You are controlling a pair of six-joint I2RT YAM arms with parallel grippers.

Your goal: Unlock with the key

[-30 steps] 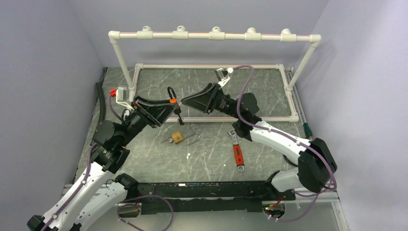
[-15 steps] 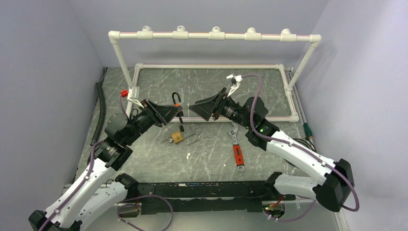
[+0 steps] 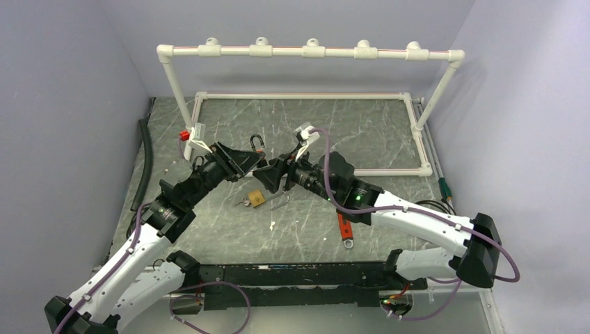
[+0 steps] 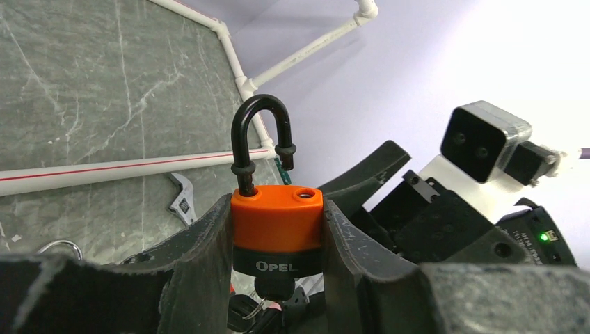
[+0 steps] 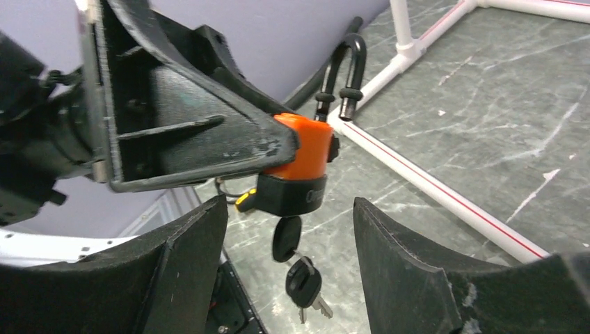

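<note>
Right wrist view: the right fingers [image 5: 188, 264] stand wide apart, one on either side of the key [image 5: 286, 238], which hangs between them and touches neither.
Orange padlock [image 5: 299, 163]: held up off the counter [image 3: 306, 229], its body clamped between the left fingers [image 4: 202, 257], keyhole downward.
Key: seated in the keyhole under the padlock body; a spare key [image 5: 303, 282] dangles below it on a ring.
Shackle [image 4: 241, 139]: its free end sits above its hole, so the lock may already be released, though I cannot be sure.
Risk, missed grip: the key head is small and the gap wide, so closing off-centre could pinch the spare key or ring and turn nothing.
Risk, slip: twisting the key loads the padlock against the left fingers, and the smooth body could rotate or slide out and drop.
Risk, collision: both sets of fingers are close together, so a careless approach could knock them.
Elsewhere: a brass padlock [image 3: 257, 198] and an adjustable wrench [image 3: 344, 224] lie on the counter.
</note>
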